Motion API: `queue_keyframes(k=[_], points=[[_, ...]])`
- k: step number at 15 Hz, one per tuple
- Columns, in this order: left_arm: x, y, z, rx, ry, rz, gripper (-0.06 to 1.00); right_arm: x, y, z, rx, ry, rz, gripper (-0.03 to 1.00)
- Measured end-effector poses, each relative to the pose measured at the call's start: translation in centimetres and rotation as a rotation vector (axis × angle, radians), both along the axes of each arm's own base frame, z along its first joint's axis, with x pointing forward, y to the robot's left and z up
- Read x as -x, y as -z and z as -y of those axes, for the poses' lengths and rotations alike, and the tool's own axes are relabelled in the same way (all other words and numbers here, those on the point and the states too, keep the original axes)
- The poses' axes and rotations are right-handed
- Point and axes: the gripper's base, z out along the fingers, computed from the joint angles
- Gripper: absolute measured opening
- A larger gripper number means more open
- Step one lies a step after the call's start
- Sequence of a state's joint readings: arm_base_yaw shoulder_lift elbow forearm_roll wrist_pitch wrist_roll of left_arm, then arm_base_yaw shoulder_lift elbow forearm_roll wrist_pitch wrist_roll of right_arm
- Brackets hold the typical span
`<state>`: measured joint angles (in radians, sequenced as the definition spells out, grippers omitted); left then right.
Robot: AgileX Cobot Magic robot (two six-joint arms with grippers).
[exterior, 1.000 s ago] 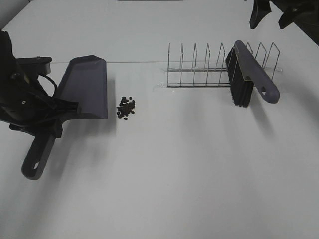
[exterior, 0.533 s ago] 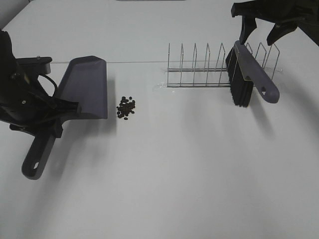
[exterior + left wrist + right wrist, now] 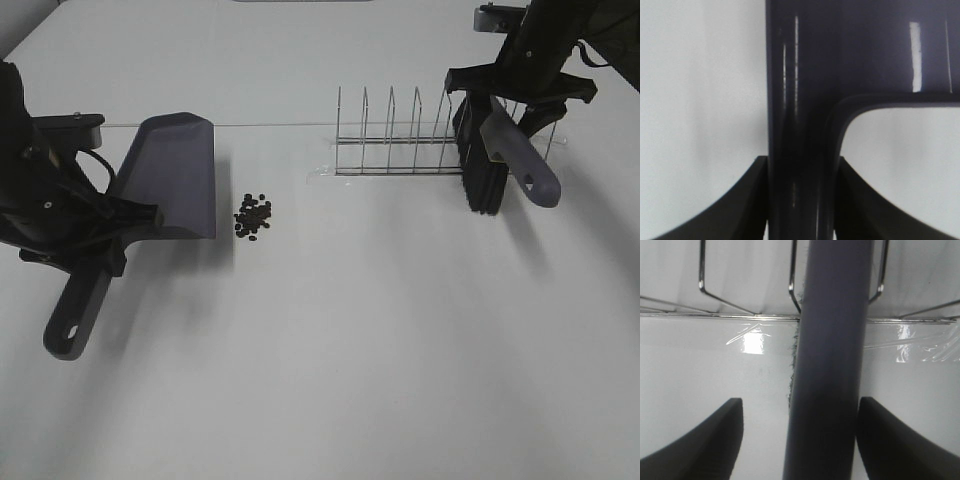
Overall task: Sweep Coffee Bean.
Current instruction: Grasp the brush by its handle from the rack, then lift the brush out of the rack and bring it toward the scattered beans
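Coffee bean [image 3: 253, 216] lies just beside the dustpan [image 3: 170, 175] the left gripper [image 3: 802, 200] clamps.

We look down on a white table [image 3: 380, 340] that fills nearly the whole view, matte and evenly lit. Left of the wire rack [image 3: 400, 135] a thin seam [image 3: 280, 125] crosses it. At the rack's foot a glossy patch [image 3: 320, 172] catches the light. Far left of the rack, a grey strip [image 3: 15, 15] shows beyond the table's edge.

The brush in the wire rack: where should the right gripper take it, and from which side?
Its grey handle, from above: it slopes free over the rack, bristles down, and the open right gripper straddles it.
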<state>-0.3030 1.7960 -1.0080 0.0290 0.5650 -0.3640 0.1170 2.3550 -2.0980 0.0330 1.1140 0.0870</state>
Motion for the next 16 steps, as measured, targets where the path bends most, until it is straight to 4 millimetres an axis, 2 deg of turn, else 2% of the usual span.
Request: queue_keyframes(k=[2,4,11,13,14,15,16], points=[[0.0,0.0,0.0,0.0,0.001,0.001,0.35,-0.1,0.9,0.0,-0.002,0.001,-0.017,0.54],[0.0,0.0,0.0,0.0,0.001,0.001,0.35,-0.2,1.0,0.1,0.008,0.006,-0.015,0.38],[0.0,0.0,0.0,-0.001,0.005,0.002,0.35,0.0,0.6,0.2,0.008,0.01,-0.023,0.38],[0.0,0.0,0.0,-0.003,0.01,0.003,0.35,0.4,-1.3,0.3,0.021,0.011,0.003,0.38],[0.0,0.0,0.0,-0.004,0.012,0.003,0.35,0.7,-3.1,0.4,0.026,0.025,0.037,0.38],[0.0,0.0,0.0,-0.004,0.012,0.003,0.35,1.4,-6.0,0.6,0.033,0.033,0.089,0.38],[0.0,0.0,0.0,-0.004,0.012,0.003,0.35,1.9,-7.4,0.7,0.036,0.033,0.1,0.38]])
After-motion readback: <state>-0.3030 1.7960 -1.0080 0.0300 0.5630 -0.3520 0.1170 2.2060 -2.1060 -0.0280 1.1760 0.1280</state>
